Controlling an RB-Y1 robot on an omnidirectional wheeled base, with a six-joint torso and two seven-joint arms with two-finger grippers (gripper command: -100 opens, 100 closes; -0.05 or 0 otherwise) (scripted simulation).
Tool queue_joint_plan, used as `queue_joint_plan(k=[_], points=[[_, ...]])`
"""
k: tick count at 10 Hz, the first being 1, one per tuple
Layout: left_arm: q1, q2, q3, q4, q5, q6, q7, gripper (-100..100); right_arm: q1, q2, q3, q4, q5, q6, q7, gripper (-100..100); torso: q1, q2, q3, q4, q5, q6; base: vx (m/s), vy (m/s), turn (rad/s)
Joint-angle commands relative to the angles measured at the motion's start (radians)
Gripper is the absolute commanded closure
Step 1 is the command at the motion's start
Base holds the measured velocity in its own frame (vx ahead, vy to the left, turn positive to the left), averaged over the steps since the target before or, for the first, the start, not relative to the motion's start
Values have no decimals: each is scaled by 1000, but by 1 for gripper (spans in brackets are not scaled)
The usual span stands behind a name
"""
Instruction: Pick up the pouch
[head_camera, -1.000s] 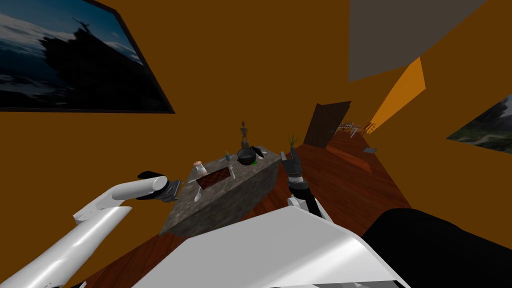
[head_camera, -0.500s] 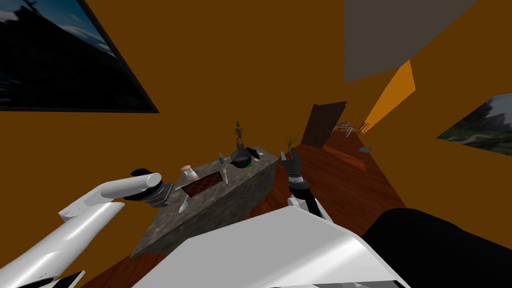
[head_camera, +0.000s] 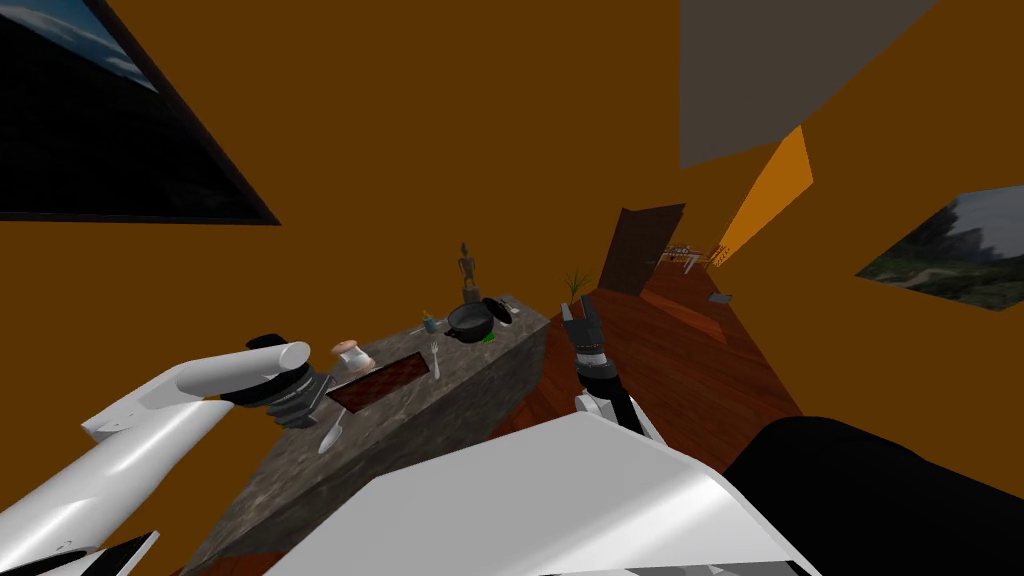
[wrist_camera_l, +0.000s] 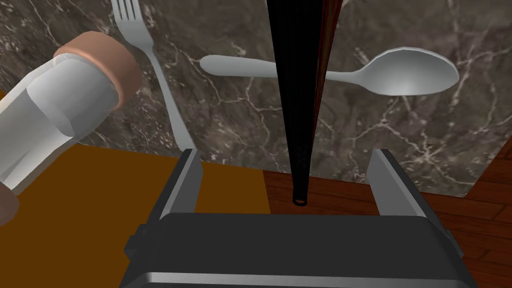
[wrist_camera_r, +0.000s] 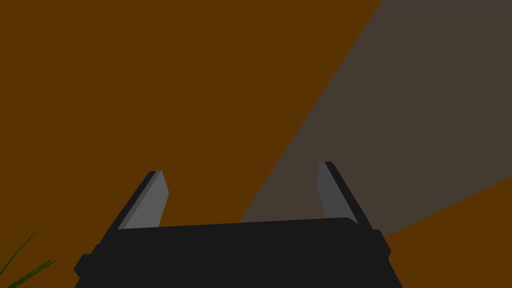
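Observation:
The pouch (head_camera: 383, 381) is a flat, dark red-brown rectangle standing on its edge on the grey marbled table (head_camera: 300, 470). In the left wrist view the pouch (wrist_camera_l: 300, 100) shows edge-on as a thin black and dark red strip. It runs away from the gap between the open fingers (wrist_camera_l: 191, 172), and its near end lies between them without touching either. My left gripper (head_camera: 312, 390) hangs at the table's left edge by the pouch's near end. My right gripper (head_camera: 580, 318) is raised beyond the table's right side, open and holding nothing (wrist_camera_r: 240, 172).
A clear jar with a tan lid (head_camera: 351, 357) stands just left of the pouch, close to my left fingers (wrist_camera_l: 65, 115). A fork (wrist_camera_l: 160, 90) and a spoon (wrist_camera_l: 360, 75) lie either side of the pouch. A black pot (head_camera: 468, 320), a figurine (head_camera: 465, 268) and a plant (head_camera: 575, 285) are farther back.
The whole head view has swung, so the table sits further left and nearer. My left gripper has come from beside the table to the pouch's near end. The right arm holds still.

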Motion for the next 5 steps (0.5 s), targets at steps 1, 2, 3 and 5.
queue_joint_plan(k=[1,2,3,5], points=[[-9,6,0,17,-1,38,-1,-100,0,0,0,0,0,0,0,0,0,0,0,0,0,0,76,-125,-51],[-28,26,1,45,-2,74,-4,-100,0,0,0,0,0,0,0,0,-1,-1,-1,0,0,0,88,-138,-86],[-28,26,1,45,-2,91,-4,-100,0,0,0,0,0,0,0,0,-2,-2,-1,0,-1,0,68,-103,-28],[-44,44,3,71,-2,138,-7,-100,0,0,0,0,0,0,0,0,-1,-1,0,0,0,0,73,-106,-46]])
